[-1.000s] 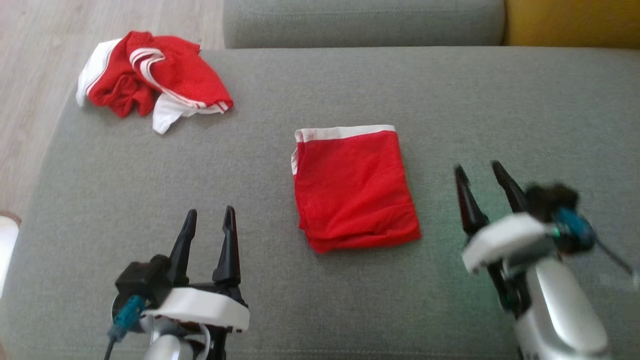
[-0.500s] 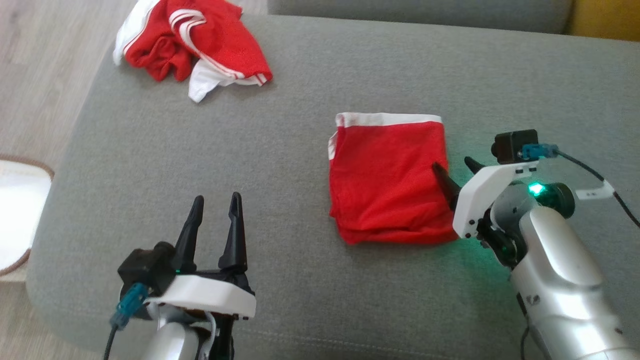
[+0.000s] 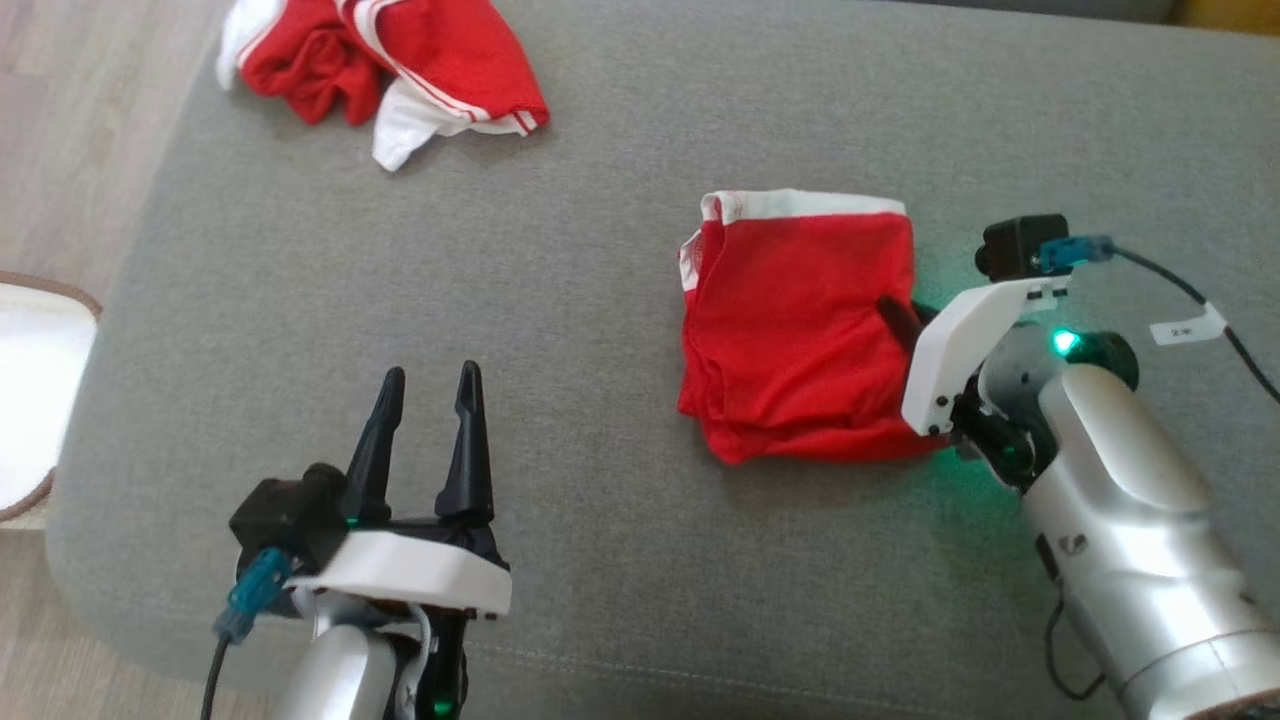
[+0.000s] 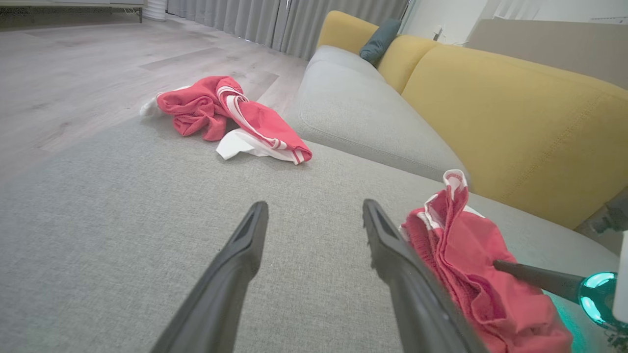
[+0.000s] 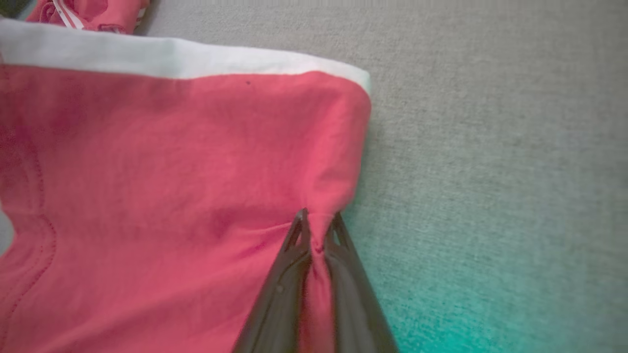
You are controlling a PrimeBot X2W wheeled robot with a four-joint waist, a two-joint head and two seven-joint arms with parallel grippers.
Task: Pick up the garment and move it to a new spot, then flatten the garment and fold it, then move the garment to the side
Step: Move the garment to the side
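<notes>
The garment [image 3: 795, 320] is a folded red cloth with a white band along its far edge, lying on the grey sofa seat [image 3: 560, 330]. My right gripper [image 3: 905, 318] is shut on the garment's right edge; the right wrist view shows red fabric [image 5: 171, 196] pinched between the right gripper [image 5: 316, 228] tips. The garment's right side [image 4: 471, 274] is bunched and lifted a little. My left gripper [image 3: 428, 385] stands open over bare sofa at the lower left, apart from the garment; in the left wrist view the left gripper [image 4: 314, 215] holds nothing.
A second, crumpled red-and-white garment [image 3: 390, 60] lies at the sofa's far left corner [image 4: 230, 117]. Yellow back cushions [image 4: 490, 113] rise behind the seat. Wood floor [image 3: 60, 150] and a pale round object [image 3: 30, 390] lie beyond the sofa's left edge.
My right gripper reached the garment's right edge and closed on it, bunching the cloth. The head camera shifted, moving the whole scene. The left gripper stayed open.
</notes>
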